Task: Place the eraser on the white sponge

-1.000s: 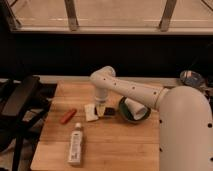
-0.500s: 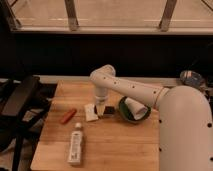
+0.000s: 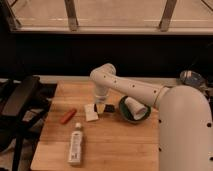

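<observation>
Item: one wooden table (image 3: 115, 145), light brown, holding all loose objects.

Item: one robot arm (image 3: 132, 87), white, reaching in from the right side over the table's rear half, elbow bent high near the table's back edge. Its broad white body (image 3: 185, 130) filled the lower right corner and hid that end of the table.

Item: one gripper (image 3: 100, 103), pointing down at the end of the arm, low over the table's middle. Whether its fingers were spread or closed could not be told, nor whether they held anything.

Item: one eraser (image 3: 108, 108), small, flat, black, on the table just right of the gripper's tip, touching it or nearly so; contact could not be settled.

Item: one white sponge (image 3: 90, 112), cream block, lying just left of the gripper and the eraser, close beside them. The eraser was not on top of it.

Item: one orange-red marker (image 3: 68, 116), lying at a slant, left of the sponge and apart from it.

Item: one white tube (image 3: 76, 144) with a printed label, lying lengthwise near the table's front edge, cap toward the sponge.

Item: one dark green bowl (image 3: 134, 113), right of the eraser, partly under the arm.

Item: one white cup (image 3: 135, 107), tipped on its side in the bowl.

Item: one black chair-like frame (image 3: 20, 107), left of the table.
</observation>
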Controlling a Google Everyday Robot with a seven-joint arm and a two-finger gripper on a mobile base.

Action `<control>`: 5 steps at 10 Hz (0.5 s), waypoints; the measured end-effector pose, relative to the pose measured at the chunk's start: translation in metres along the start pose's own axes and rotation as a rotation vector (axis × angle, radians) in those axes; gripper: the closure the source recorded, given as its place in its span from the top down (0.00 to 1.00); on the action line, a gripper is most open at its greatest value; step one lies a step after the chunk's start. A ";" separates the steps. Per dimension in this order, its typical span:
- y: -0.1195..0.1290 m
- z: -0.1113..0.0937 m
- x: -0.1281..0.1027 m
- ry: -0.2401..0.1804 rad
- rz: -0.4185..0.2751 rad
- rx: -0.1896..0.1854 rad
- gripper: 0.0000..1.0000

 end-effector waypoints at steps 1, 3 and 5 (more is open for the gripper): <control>0.000 0.000 0.000 -0.001 0.000 0.001 0.36; -0.008 -0.005 -0.007 -0.053 -0.023 0.028 0.19; -0.021 -0.002 -0.031 -0.185 -0.068 0.050 0.01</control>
